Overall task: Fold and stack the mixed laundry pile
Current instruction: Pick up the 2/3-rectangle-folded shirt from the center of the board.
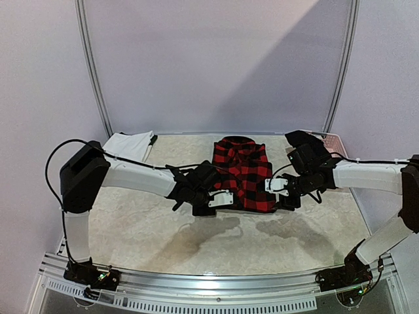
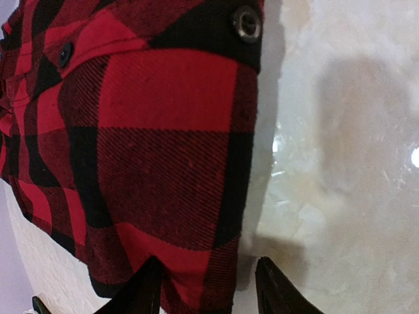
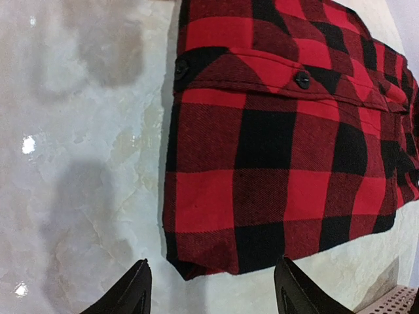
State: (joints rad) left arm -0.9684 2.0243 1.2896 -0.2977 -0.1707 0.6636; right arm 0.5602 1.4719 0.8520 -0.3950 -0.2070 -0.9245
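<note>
Filling the overhead view, a pale marbled table (image 1: 131,229) carries the laundry. A red-and-black checked flannel shirt (image 1: 242,167) lies folded into a rectangle just beyond the table's centre, toward twelve o'clock. A white cloth (image 1: 127,145) lies flat, well apart, at the shirt's ten o'clock. The left gripper (image 1: 219,199) hangs at the shirt's seven o'clock corner, jaws apart, with that corner between its fingers; whether they touch the fabric is unclear. The right gripper (image 1: 275,185) hangs at four o'clock, jaws wide apart, holding nothing. A pink basket (image 1: 337,144) peeks out at two o'clock.
</note>
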